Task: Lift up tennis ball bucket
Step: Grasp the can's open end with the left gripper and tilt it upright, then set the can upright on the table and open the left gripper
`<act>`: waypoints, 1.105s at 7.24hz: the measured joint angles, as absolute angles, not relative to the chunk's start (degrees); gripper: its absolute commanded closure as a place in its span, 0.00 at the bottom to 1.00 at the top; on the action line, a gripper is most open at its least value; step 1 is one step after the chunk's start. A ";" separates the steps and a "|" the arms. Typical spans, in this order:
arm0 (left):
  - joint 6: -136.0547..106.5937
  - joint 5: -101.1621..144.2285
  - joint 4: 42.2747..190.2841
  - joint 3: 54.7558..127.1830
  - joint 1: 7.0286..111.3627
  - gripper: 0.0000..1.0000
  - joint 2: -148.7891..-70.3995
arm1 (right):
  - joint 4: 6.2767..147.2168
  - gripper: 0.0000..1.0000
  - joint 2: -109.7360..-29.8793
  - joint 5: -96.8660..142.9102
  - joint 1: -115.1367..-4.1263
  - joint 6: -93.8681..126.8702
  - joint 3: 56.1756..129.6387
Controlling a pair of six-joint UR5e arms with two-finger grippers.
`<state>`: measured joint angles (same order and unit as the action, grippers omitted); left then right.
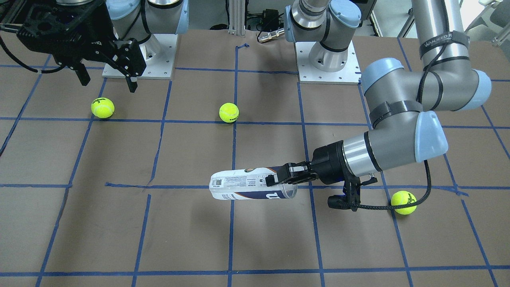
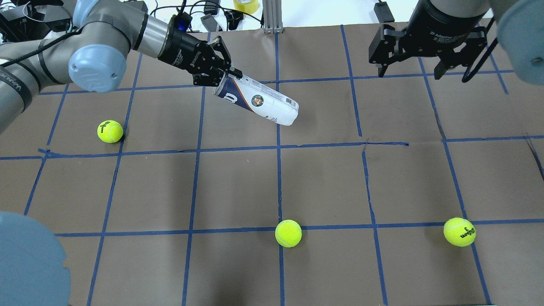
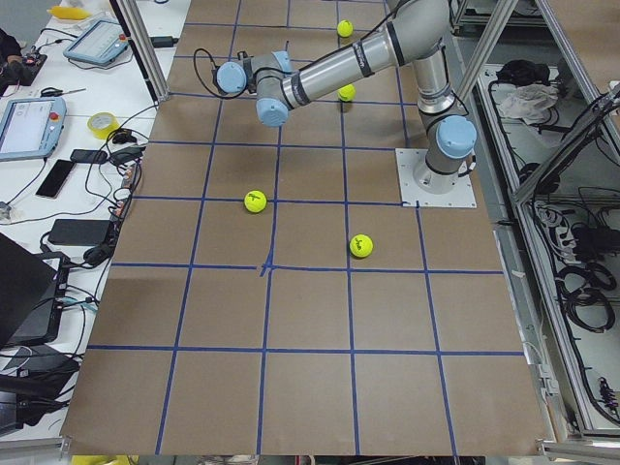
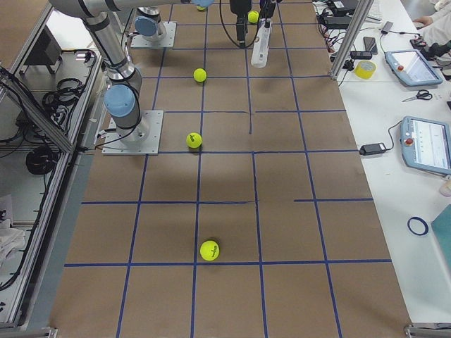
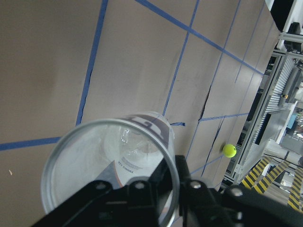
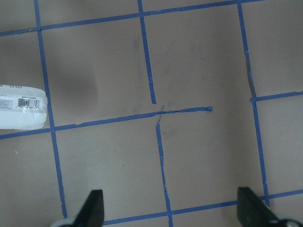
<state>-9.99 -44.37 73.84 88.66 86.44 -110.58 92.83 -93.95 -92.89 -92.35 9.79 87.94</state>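
Crossing brown table, blue tape grid, left gripper clamped on tennis ball bucket, right gripper apart

The table is covered in brown paper and marked into squares by blue tape lines, some broken or offset near the middle. Five yellow-green tennis balls lie on it, well apart. One left ball sits just beside a tape line. The middle ball rests at a tape crossing. One right ball, printed "Wilson 3", sits on a line. The right arm's base plate and the left arm's base plate are bolted at the robot's edge.
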 measured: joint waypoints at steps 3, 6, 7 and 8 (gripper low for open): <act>-13.69 -67.10 74.36 82.28 92.38 1.00 -108.96 | 92.94 0.00 -94.48 -93.66 -92.26 9.60 87.97; -6.67 -89.57 74.24 79.21 98.55 1.00 -110.49 | 92.65 0.00 -94.48 -93.86 -92.20 9.50 88.04; -3.22 -93.20 73.33 79.05 99.45 1.00 -111.01 | 92.64 0.00 -94.44 -93.86 -92.20 9.47 88.12; -1.21 -95.28 71.31 78.97 100.35 1.00 -111.94 | 92.61 0.00 -94.43 -93.86 -92.20 9.50 88.16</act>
